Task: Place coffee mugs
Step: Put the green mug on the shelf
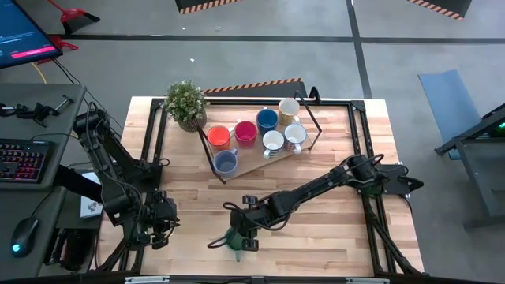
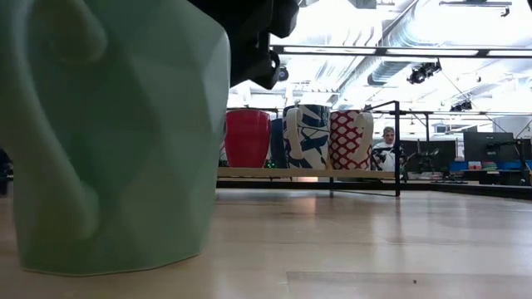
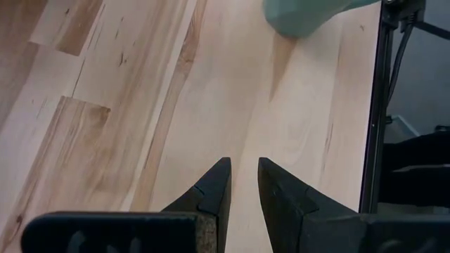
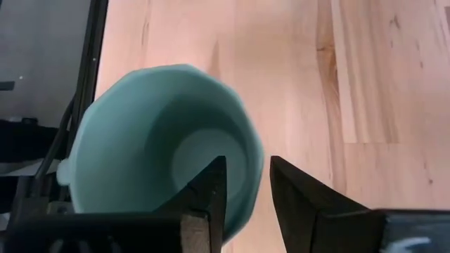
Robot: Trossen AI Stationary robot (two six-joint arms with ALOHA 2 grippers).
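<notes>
- Progress: seven coffee mugs stand grouped on a wooden board (image 1: 251,164) at the far side of the bench (image 1: 316,229), beside a potted plant (image 1: 186,102); one mug remains apart, so the task reads as nearly complete, with a single placement left.
- Placed group, high view: orange mug (image 1: 218,138), red mug (image 1: 245,132), bright blue mug (image 1: 267,120), cream mug (image 1: 289,108), two white mugs (image 1: 273,143) and (image 1: 295,135), and grey-blue mug (image 1: 226,162) at the near corner of the board.
- Remaining item: the green mug (image 4: 165,144) stands upright on the bench near its front edge, well apart from the board.
- Right gripper (image 4: 246,184): hangs directly over the green mug; one finger sits inside the rim and the other outside, narrowly spaced about the wall. The wall is not yet pinched.
- Left gripper (image 3: 243,184): waits low over bare bench at the left front, fingers narrowly parted and holding nothing.
- Contents: the green mug's interior is visible and empty. The grouped mugs also appear empty from above, though their interiors are too small to confirm.
</notes>
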